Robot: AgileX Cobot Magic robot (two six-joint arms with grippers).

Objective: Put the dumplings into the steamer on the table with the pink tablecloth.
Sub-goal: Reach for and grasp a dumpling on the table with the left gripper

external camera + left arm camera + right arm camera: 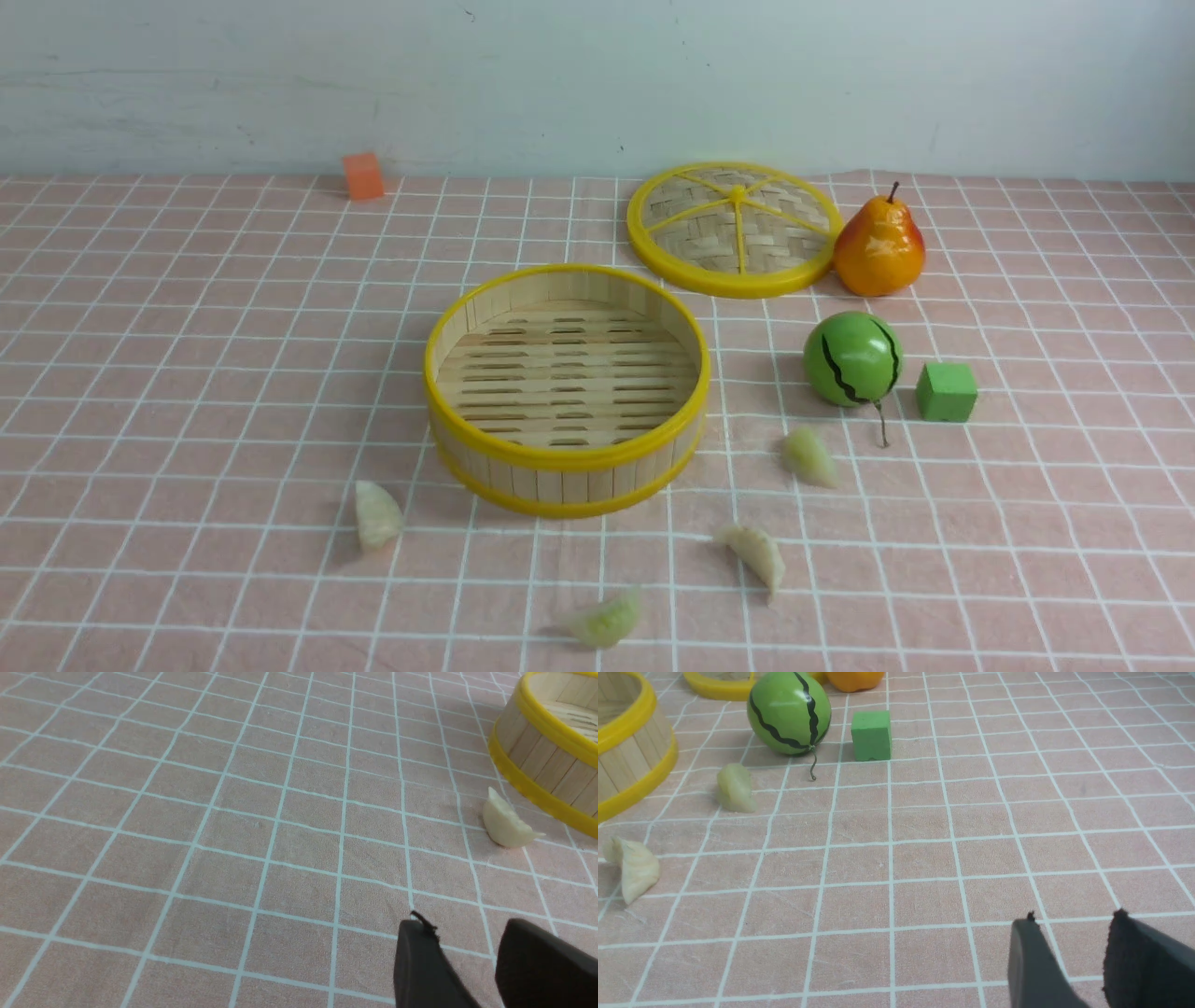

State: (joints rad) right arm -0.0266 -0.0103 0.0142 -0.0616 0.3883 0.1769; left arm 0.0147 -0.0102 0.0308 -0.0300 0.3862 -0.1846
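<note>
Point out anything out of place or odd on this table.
Nothing looks spilled or damaged. The only oddity is that the steamer sits empty while four dumplings lie scattered on the cloth around its near side. Its lid lies off, behind it beside the pear.

Behind the counter (140,373) rises a pale, whitish wall (597,75) — scuffed with faint marks, evenly lit, meeting the counter's far edge.

I get bright, even, diffuse light, soft short shadows falling leftward on the pink white-gridded tablecloth (187,373), small white glints on the glossy orange-yellow pear (878,245) and green black-striped melon ball (851,358), and a smeared-looking pale green pleated dumpling (602,619) near the cloth's front edge.
</note>
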